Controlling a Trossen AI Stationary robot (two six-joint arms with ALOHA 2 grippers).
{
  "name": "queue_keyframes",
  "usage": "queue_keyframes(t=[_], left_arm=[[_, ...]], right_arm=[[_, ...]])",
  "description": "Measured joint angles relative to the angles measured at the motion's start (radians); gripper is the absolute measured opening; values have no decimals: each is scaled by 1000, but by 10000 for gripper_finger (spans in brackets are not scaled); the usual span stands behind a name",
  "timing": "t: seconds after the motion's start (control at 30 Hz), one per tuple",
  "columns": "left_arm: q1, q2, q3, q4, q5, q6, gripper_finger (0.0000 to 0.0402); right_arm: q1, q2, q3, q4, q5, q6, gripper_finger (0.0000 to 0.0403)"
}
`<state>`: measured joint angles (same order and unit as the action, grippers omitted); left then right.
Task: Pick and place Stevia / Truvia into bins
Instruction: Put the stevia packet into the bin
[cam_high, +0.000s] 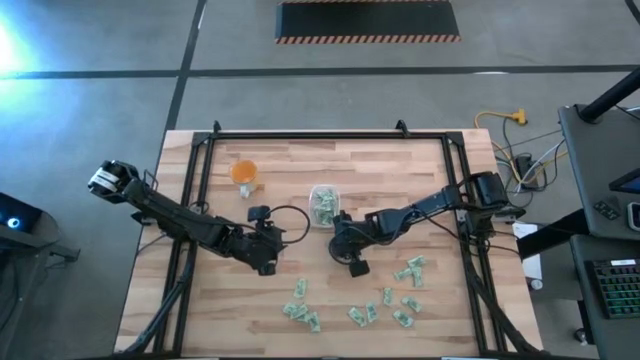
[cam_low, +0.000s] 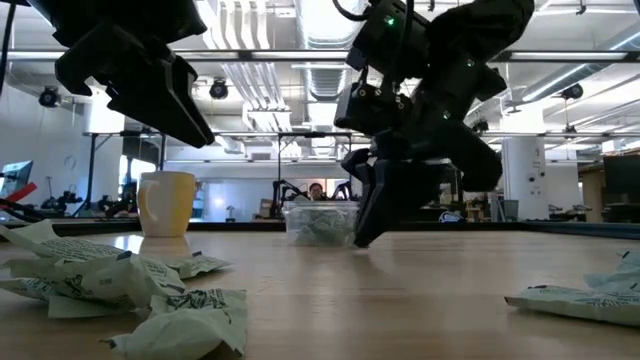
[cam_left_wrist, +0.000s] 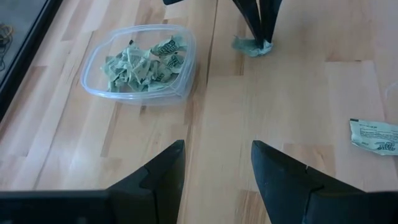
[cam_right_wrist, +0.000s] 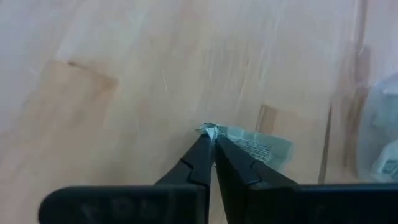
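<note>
The clear container (cam_high: 323, 205) (cam_left_wrist: 140, 62) sits mid-table and holds several pale green sachets. More sachets (cam_high: 355, 312) lie scattered toward the near edge. My right gripper (cam_high: 340, 243) (cam_right_wrist: 210, 138) is just to the near-right of the container, pointing down, shut on one sachet (cam_left_wrist: 252, 46) (cam_right_wrist: 258, 146). My left gripper (cam_high: 272, 245) (cam_left_wrist: 214, 165) hovers open to the container's near-left and holds nothing. In the low view the right gripper (cam_low: 368, 235) reaches down to table level in front of the container (cam_low: 320, 222). My right gripper pinches one sachet by a crumpled corner (cam_right_wrist: 210, 129) at the very ends of its two fingers (cam_left_wrist: 264, 28), coming from above and pointing down. The rest of the sachet spreads out beside the fingertips at table level; whether it is lifted clear I cannot tell.
An orange cup (cam_high: 245, 172) (cam_low: 165, 205) stands far-left of the container. A single sachet (cam_left_wrist: 376, 135) lies on the wood off to one side of the left gripper. A black frame (cam_high: 300, 137) borders the table. Bare wood lies between the two grippers.
</note>
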<state>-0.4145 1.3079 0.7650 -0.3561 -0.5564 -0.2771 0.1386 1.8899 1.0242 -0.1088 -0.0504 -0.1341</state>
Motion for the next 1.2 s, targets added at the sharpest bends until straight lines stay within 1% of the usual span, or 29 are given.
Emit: queue_keyframes(t=[0.33, 0.4, 0.47, 0.67, 0.73, 0.77, 0.83, 0.93, 1.0, 1.2], left_arm=[[0, 0, -6, -1, 0, 5, 169], [0, 0, -7, 0, 0, 5, 169], [0, 0, -8, -1, -1, 5, 169], [0, 0, -22, 1, -1, -1, 169], [0, 0, -24, 12, -1, -5, 169], [0, 0, -26, 14, -1, -6, 169], [0, 0, -35, 31, 0, -13, 169], [0, 0, -39, 34, 3, -36, 169], [-1, 2, -42, 35, 6, -58, 169], [-5, 16, -47, 44, 24, -85, 169]], right_arm=[[16, -56, 75, -100, -1, -23, 9], [16, -70, 91, -95, 20, -44, 9], [16, -73, 109, -98, 79, -65, 9], [-7, -73, 131, -80, 339, -120, 9], [-30, -73, 127, -76, 398, -107, 9], [-44, -73, 126, -72, 409, -93, 9], [-74, -73, 123, -68, 410, -61, 9], [-114, -72, 113, -69, 367, -43, 20], [-134, -72, 107, -66, 344, -31, 37], [-156, -71, 100, -66, 341, -23, 105]])
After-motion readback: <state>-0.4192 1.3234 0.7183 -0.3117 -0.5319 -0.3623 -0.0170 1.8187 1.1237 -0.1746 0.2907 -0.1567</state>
